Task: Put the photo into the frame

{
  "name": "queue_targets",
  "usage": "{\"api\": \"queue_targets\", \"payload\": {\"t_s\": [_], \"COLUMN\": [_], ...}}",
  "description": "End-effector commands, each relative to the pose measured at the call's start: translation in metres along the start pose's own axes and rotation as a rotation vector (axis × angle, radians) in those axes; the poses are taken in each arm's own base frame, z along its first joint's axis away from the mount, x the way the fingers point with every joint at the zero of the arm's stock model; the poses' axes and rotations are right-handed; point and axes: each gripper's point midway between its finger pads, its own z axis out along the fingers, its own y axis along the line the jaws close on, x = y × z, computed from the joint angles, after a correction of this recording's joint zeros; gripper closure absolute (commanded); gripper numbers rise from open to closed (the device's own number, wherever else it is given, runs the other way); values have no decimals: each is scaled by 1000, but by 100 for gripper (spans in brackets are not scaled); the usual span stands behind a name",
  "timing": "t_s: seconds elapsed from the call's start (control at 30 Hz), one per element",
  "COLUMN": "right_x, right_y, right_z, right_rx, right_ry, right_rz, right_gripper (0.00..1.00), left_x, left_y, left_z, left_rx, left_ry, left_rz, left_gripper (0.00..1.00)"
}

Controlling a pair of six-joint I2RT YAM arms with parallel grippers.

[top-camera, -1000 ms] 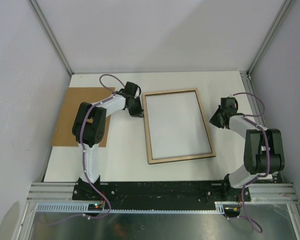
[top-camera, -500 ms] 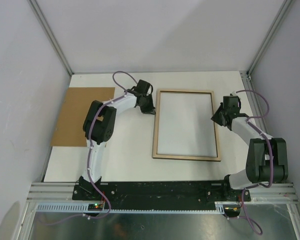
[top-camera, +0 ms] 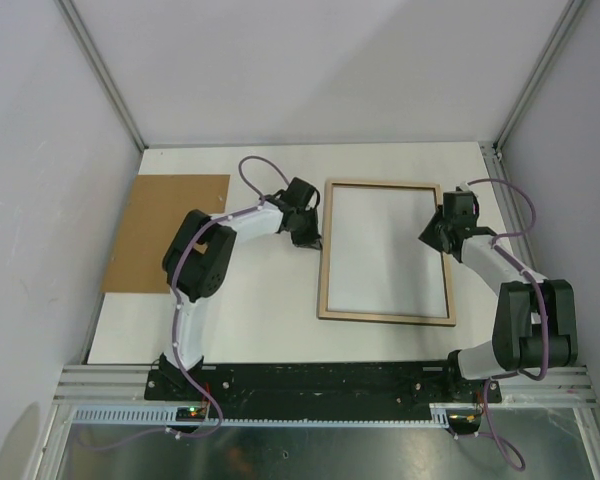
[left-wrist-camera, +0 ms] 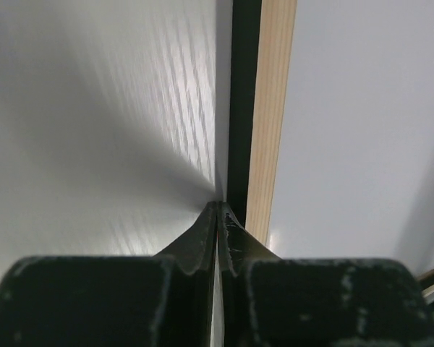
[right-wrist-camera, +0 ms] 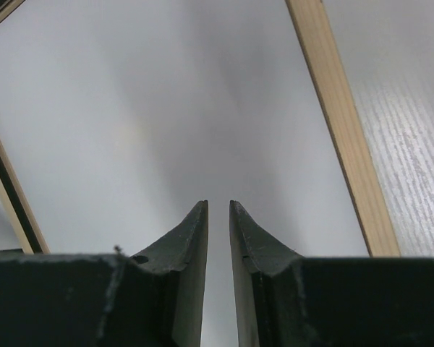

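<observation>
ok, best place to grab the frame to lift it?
Probably a long side rail, near its middle, from straight above: the frame lies flat, wood back up, thin rails, no edge off the table, so pinch across one.

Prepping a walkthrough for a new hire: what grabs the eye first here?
The frame lies flat right of the table centre, pale wood reverse up and white inside its rails. Both arms flank it: the left end effector sits shut at the left rail, and the right end effector hangs slightly open over the white inside, near the right rail. A brown cardboard board lies at the table's left edge.
</observation>
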Motion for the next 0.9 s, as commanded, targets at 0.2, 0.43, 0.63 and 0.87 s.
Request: {"api": "queue_targets", "payload": {"t_s": [0.2,0.43,0.63,0.87], "right_x": [-1,16,35,48], "right_y": [49,90,112,121], "right_z": [-14,-24,-23,-25], "right_rx": [-148,-251,-301,-324], "right_ry": [-26,-6,35,66], "right_rz": [-44,-108,-158,-203], "right_gripper": [74,70,69,68], "left_x": [-45,-81,-106,-157], "left_y": [34,137,201,241], "left_z": [-82,-151,-169,-159], "left_rx": [-42,-255,-421,-479], "left_ry": [-202,-401,-471,-532], "left_rz": [-51,-176,-241,-407], "left_gripper": [85,61,50,54]}}
